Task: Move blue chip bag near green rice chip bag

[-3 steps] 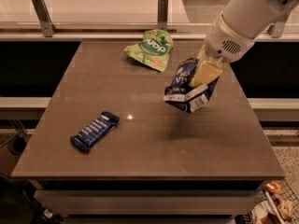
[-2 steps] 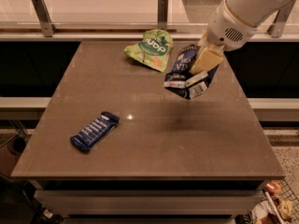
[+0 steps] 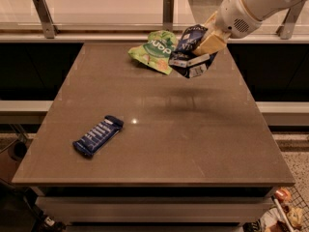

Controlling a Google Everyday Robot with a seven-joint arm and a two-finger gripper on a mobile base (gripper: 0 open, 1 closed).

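The blue chip bag (image 3: 189,52) is dark navy with white edges and hangs in the air above the far right part of the table. My gripper (image 3: 206,42) is shut on the blue chip bag, gripping its right side, with the white arm coming in from the upper right. The green rice chip bag (image 3: 155,50), light green with white lettering, lies on the table's far side, just left of the held bag. The two bags nearly touch in the camera view.
A small narrow blue bar wrapper (image 3: 98,135) lies on the brown table (image 3: 164,149) at the front left. A pale counter with metal posts (image 3: 167,11) runs behind the table. Dark gaps lie to the left and right of the table.
My gripper has carried the blue chip bag up and toward the far side, closer to the green rice chip bag. The green bag and the bar wrapper have not moved.
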